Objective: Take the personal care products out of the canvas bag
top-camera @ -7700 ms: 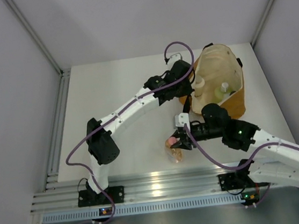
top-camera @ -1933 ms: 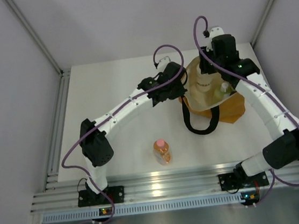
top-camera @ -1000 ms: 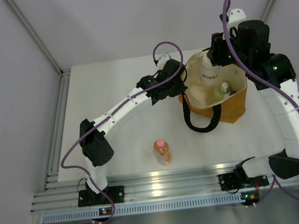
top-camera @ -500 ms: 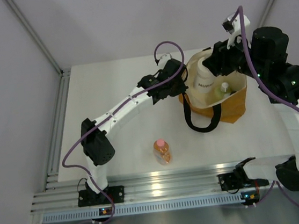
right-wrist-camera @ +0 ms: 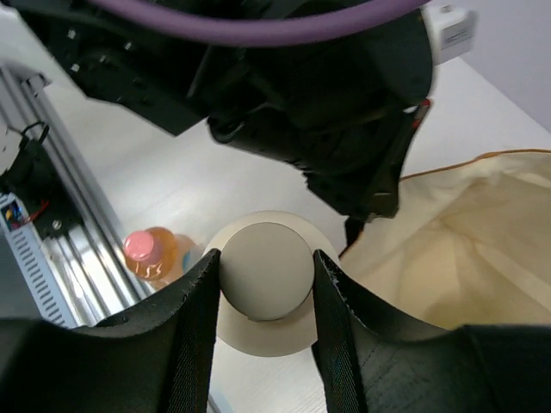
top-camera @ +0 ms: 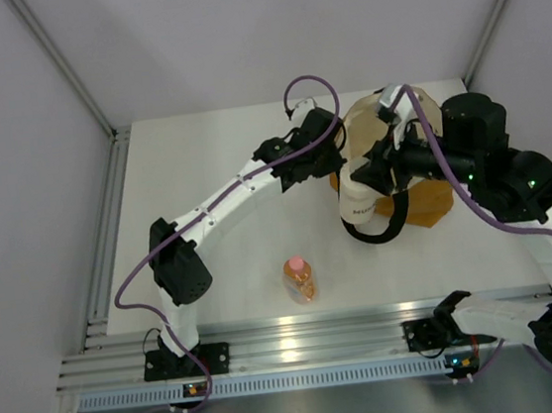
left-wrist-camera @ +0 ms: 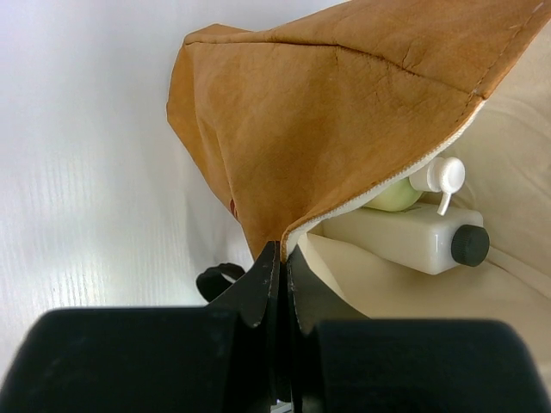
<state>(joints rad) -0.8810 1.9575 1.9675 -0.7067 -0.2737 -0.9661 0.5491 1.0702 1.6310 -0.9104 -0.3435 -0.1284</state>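
The mustard canvas bag (top-camera: 428, 205) stands at the back right, mouth open. My left gripper (top-camera: 338, 164) is shut on its near left rim (left-wrist-camera: 284, 241). Inside lie a white squarish bottle with a dark cap (left-wrist-camera: 405, 237) and a pale green bottle with a white cap (left-wrist-camera: 394, 197). My right gripper (top-camera: 367, 180) is shut on the cap of a cream round jar (top-camera: 358, 207), which hangs in the air just left of the bag, over its black handle (top-camera: 377, 236). From above, the jar's cap (right-wrist-camera: 265, 271) fills the space between the fingers. An orange bottle with a pink cap (top-camera: 299, 278) stands on the table.
An aluminium rail (top-camera: 292, 344) runs along the table's near edge, with both arm bases on it. Grey walls close in the left, back and right sides. The left arm's black wrist (right-wrist-camera: 301, 95) sits close above the held jar in the right wrist view.
My right gripper has lifted the cream jar out of the bag and carried it forward and left, past the rim. The left gripper has stayed on the rim.
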